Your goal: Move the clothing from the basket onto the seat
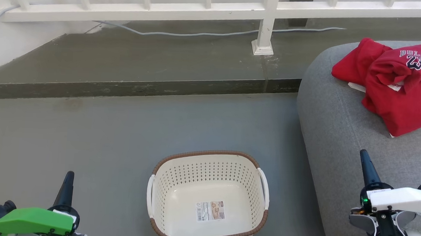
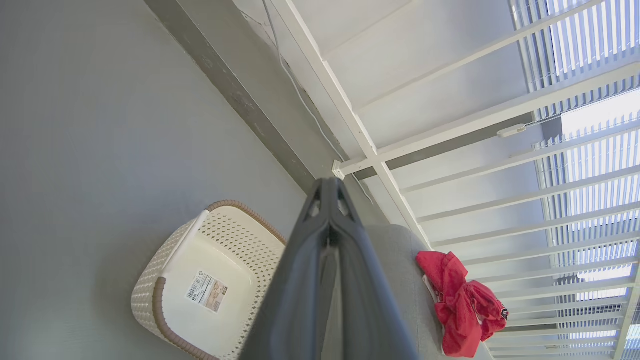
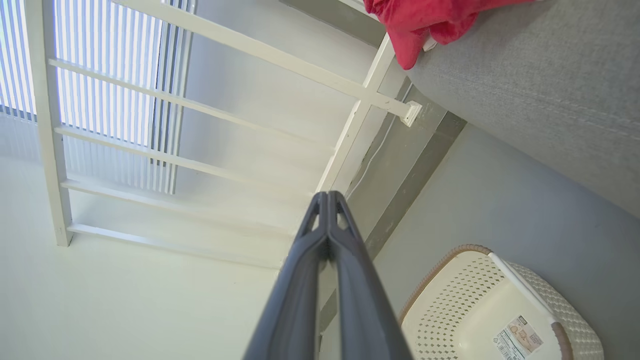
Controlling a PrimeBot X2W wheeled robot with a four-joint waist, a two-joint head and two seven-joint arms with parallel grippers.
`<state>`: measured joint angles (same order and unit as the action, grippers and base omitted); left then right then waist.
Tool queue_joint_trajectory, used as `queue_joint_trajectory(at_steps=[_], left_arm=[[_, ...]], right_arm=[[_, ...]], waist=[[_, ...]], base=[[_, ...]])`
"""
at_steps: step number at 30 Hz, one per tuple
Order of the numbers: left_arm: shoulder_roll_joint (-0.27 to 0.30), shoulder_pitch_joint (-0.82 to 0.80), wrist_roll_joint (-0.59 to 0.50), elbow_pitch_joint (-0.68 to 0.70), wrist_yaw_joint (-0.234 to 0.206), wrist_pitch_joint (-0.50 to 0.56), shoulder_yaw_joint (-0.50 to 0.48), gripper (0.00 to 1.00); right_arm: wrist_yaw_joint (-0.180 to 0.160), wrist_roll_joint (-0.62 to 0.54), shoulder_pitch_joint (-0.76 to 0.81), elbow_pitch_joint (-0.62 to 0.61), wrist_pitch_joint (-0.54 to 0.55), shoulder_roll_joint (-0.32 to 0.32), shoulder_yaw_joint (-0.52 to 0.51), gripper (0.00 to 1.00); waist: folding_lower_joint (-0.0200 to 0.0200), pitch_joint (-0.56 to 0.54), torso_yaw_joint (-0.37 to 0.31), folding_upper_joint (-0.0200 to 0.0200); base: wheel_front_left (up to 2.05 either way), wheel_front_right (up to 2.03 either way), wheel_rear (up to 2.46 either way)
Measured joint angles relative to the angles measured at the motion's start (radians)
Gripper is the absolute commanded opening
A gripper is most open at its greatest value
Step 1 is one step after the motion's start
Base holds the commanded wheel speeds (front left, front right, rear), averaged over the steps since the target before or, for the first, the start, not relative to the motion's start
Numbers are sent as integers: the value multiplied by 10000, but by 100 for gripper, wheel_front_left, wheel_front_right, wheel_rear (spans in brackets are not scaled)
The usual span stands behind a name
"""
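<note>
The red clothing (image 1: 402, 81) with white "BULLS 23" lettering lies crumpled on top of the grey seat (image 1: 346, 142) at the right. On the floor in front of me, the cream perforated basket (image 1: 161, 192) with a brown rim holds only a paper label on its bottom. My left gripper (image 1: 68, 176) is shut at the lower left, well left of the basket. My right gripper (image 1: 364, 155) is shut over the seat's near side, below the clothing. The left wrist view has the basket (image 2: 150, 295), clothing (image 2: 457, 310) and left gripper (image 2: 329, 187); the right wrist view has the clothing (image 3: 425, 20), seat (image 3: 540, 85), basket (image 3: 450, 310) and right gripper (image 3: 327, 199).
A white railing (image 1: 265, 22) on a raised grey step (image 1: 123, 86) runs across the back, with a pale cable (image 1: 201, 33) along it. Grey floor (image 1: 101, 136) lies around the basket.
</note>
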<state>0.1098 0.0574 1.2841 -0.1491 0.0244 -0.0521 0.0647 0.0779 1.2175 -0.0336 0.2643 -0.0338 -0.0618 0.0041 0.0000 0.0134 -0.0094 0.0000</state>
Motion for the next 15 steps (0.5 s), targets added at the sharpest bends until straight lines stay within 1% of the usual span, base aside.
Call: queue_joint_trajectory(at_steps=[12, 15], left_arm=[[-33, -314, 1423, -380, 339, 384, -242, 0], [-36, -422, 1797, -439, 451, 464, -290, 0]], right_arm=[[102, 1584, -7, 21, 366, -13, -314, 0], [186, 2015, -24, 29, 458, -15, -374, 0]], waist=[[0, -39, 35, 0], [0, -49, 44, 0]], base=[[0, 0, 0], [0, 0, 0]])
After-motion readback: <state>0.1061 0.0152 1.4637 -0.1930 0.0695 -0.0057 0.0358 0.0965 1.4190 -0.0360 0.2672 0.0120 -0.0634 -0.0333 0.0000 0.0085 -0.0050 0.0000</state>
